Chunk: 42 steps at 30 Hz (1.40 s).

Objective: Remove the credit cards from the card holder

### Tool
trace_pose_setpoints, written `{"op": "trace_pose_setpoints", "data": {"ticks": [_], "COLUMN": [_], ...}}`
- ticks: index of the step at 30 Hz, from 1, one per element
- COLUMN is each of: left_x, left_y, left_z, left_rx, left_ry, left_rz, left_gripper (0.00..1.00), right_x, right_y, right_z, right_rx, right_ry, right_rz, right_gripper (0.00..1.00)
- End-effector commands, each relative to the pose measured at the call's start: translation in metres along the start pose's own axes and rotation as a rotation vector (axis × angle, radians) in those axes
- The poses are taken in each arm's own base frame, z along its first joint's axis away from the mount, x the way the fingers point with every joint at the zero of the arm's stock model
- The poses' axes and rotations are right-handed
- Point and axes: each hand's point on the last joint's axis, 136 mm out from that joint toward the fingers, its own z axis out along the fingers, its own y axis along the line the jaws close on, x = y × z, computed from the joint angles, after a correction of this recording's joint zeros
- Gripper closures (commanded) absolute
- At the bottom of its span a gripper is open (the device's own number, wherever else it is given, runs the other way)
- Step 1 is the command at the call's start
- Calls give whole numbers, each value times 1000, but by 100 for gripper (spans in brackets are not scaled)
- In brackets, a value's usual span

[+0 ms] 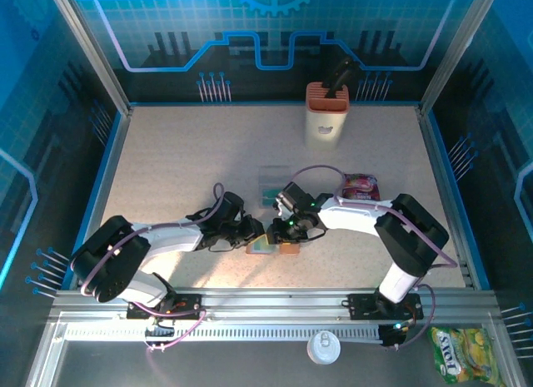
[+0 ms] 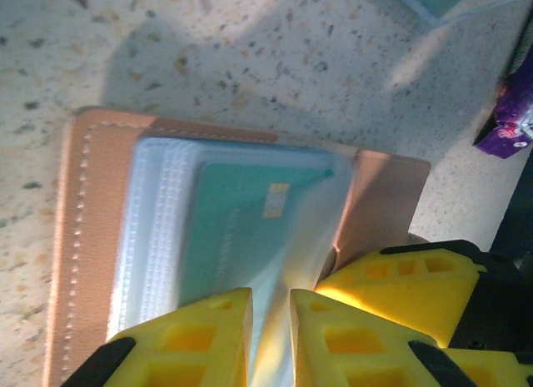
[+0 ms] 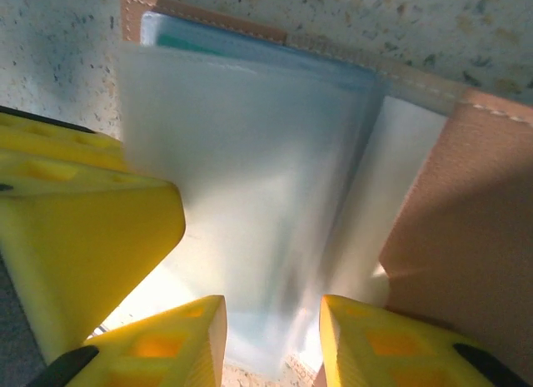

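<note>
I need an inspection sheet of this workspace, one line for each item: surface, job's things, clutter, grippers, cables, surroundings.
Surface: speckled table, no spill seen.
Job's things: holder lies open between the grippers, with a teal card in a clear sleeve; a second card lies apart, farther back.
Clutter: purple packet; orange box at the back.
Grippers: left gripper is part open over the sleeves of the holder; right gripper straddles the sleeves, grip unclear.
Cables: purple cables loop along both arms, no snag seen.
Surroundings: blue walls; white lid and green bag on the near ledge.
</note>
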Motion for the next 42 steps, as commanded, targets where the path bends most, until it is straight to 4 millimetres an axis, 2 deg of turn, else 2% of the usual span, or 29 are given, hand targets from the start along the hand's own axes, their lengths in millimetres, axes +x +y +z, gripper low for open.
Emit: {"op": "trace_pose_setpoints", "data": {"ticks": [1, 6, 12, 19, 26, 29, 42], "left_x": [1, 3, 7, 12, 17, 16, 6], "left_y": [-27, -42, -54, -69, -75, -75, -63], "left_z": [-4, -5, 4, 22, 38, 40, 20], "left_rx": [53, 67, 80, 102, 109, 110, 62], "left_ry": [18, 31, 54, 91, 115, 114, 63], "left_rz": [35, 59, 77, 78, 81, 84, 107], "left_gripper": [79, 78, 75, 62, 59, 58, 54], "right_x": [-1, -1, 3, 6, 6, 13, 9], "right_y": [2, -12, -33, -48, -40, -44, -21], "right_z": [-18, -30, -50, -66, -73, -69, -56], "right_rx": [5, 72, 209, 268, 229, 226, 117], "right_ry": [-38, -62, -86, -102, -126, -110, -110], "right_rz": [-8, -10, -23, -13, -10, 0, -1], "right_gripper": [64, 63, 62, 61, 60, 60, 60]}}
